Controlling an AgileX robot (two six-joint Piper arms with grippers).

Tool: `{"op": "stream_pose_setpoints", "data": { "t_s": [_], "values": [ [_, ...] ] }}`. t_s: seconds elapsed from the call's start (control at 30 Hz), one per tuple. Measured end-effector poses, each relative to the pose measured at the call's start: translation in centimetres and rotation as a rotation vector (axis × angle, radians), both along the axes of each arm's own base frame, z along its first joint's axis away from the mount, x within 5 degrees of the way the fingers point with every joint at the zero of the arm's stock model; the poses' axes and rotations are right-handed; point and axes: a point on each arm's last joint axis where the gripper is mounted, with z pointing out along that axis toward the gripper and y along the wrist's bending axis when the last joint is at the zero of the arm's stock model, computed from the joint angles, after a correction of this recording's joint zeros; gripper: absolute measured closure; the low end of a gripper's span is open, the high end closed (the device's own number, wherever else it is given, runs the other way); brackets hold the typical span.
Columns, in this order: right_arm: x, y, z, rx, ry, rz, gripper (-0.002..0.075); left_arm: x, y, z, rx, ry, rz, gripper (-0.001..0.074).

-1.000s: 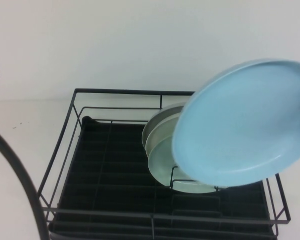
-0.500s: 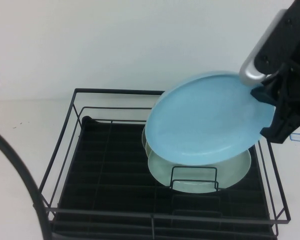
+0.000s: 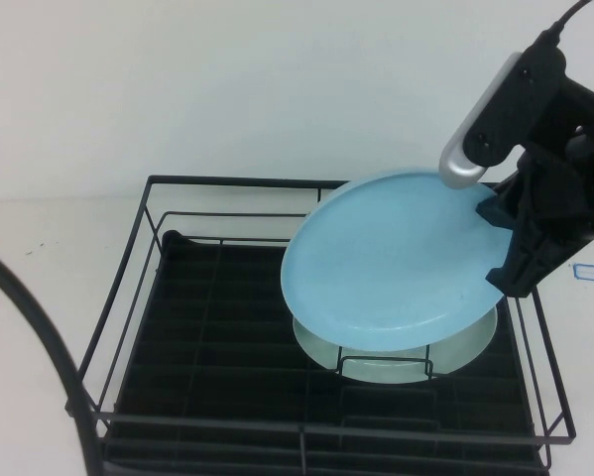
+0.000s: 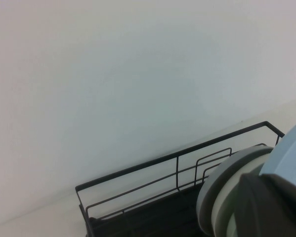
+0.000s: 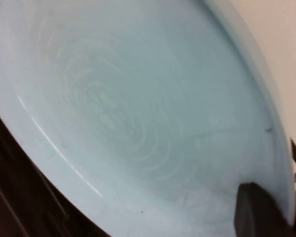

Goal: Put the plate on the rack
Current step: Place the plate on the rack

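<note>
You have the round sky-blue plate, smooth, glossy and stiff, pinched at its rim by the right gripper, jaws clamped on the edge. It hangs tilted above the black wire dish rack, over the pale mint-green plate standing in the rack's wire loops. Expect it to be light but slippery and breakable; a rim hold suits it. The left gripper is shut and empty.

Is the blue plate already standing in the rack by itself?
No, the right gripper grips the plate by its edge, tilted above the rack.
</note>
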Motion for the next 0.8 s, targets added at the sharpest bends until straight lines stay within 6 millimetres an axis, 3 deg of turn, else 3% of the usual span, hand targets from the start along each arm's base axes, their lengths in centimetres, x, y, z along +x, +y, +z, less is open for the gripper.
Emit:
{"op": "stream_pose_setpoints", "data": {
  "t_s": [0.4,0.8],
  "values": [
    [0.6,0.4,-1.2,-0.018,0.045,-0.025,0.0688,0.1,0.2,-0.1,0.005,0.008,0.023,0.0735],
    [1.4,-0.4,-0.9,-0.021,-0.028,-0.161,0.0697,0.1,0.2,-0.2,0.016,0.012,0.026,0.0735]
  ]
}}
